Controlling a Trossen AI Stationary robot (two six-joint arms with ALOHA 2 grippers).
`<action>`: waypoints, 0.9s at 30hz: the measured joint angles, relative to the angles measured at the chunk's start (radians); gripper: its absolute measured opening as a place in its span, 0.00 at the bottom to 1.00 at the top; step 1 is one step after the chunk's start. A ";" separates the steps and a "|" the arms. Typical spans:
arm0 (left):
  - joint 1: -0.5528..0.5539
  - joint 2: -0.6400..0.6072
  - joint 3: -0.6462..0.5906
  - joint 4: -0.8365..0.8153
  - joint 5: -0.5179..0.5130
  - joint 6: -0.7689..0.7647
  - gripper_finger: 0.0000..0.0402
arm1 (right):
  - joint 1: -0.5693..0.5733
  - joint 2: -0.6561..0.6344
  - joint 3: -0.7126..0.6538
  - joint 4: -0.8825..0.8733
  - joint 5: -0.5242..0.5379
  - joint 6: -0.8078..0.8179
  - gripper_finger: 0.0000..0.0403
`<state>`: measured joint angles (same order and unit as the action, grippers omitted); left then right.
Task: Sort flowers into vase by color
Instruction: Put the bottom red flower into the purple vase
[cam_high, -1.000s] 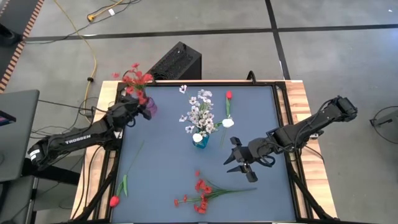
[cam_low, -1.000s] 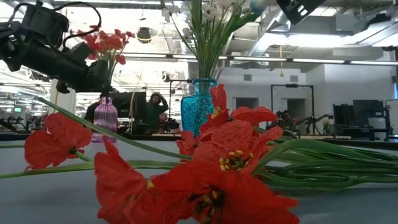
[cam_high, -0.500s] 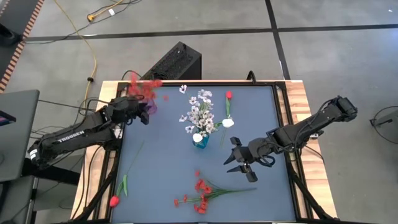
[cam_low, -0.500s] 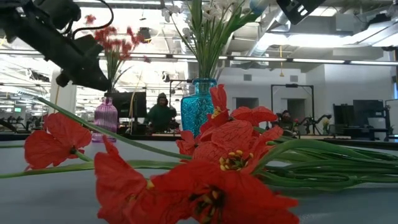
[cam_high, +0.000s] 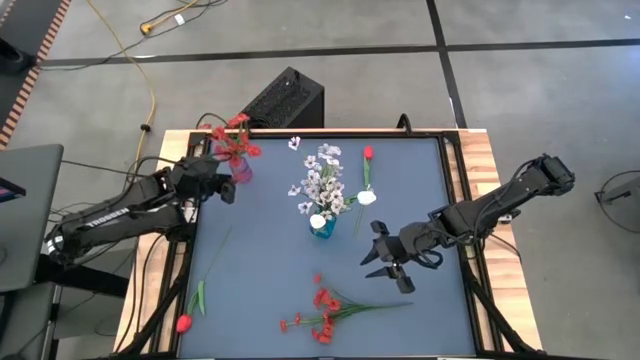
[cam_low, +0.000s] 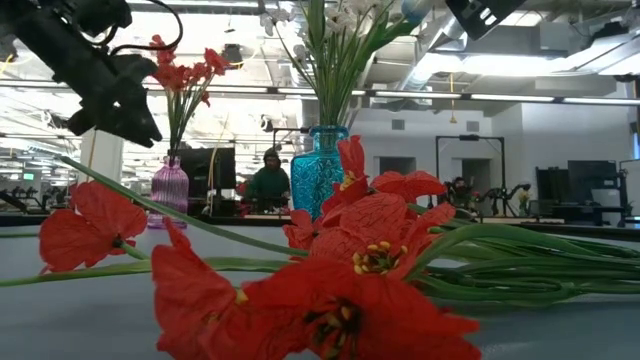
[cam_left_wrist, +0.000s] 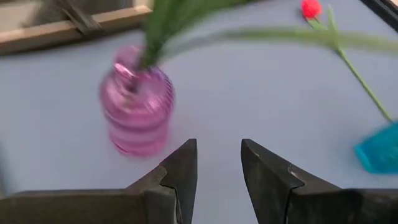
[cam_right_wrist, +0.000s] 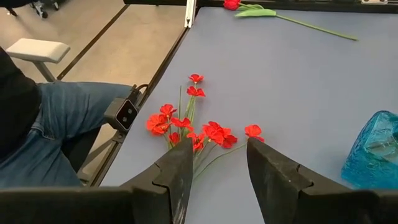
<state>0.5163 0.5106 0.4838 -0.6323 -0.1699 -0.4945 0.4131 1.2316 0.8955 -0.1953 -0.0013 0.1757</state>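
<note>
A pink vase (cam_high: 241, 168) at the far left holds a red spray (cam_high: 232, 135) by its stems. My left gripper (cam_left_wrist: 219, 163) stands open just short of that vase, nothing between its fingers. The blue vase (cam_high: 322, 226) in the middle holds white flowers (cam_high: 322, 183). On the table lie another red spray (cam_high: 325, 310) at the near edge, a red single stem (cam_high: 183, 322) at the near left, a red bloom (cam_high: 367, 152) and a white bloom (cam_high: 367, 197) right of the blue vase. My right gripper (cam_high: 374, 256) hovers open above the near red spray (cam_right_wrist: 193, 127).
A small white bloom (cam_high: 294, 143) leans from the blue vase toward the far edge. A black box (cam_high: 283, 100) sits on the floor beyond the table. A person's leg in jeans (cam_right_wrist: 68, 115) shows beside the table's near edge. Bare mat lies at the table's right side (cam_high: 420, 190).
My left gripper has turned, drawing back from the red spray's stems toward the table's near edge. The red spray in the pink vase swayed and now stands more upright. My right arm has kept still.
</note>
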 joint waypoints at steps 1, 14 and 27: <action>0.000 0.000 0.005 -0.017 0.023 -0.009 0.28 | -0.001 0.000 0.000 -0.001 0.000 0.000 0.44; -0.182 0.026 0.013 -0.140 0.200 -0.160 0.28 | -0.003 0.000 0.000 0.000 0.000 -0.027 0.44; -0.586 0.142 0.013 -0.014 0.214 -0.408 0.28 | -0.003 0.000 0.000 -0.019 0.000 -0.027 0.44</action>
<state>-0.0693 0.6523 0.4973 -0.6461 0.0443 -0.9022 0.4099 1.2320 0.8955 -0.2138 -0.0010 0.1486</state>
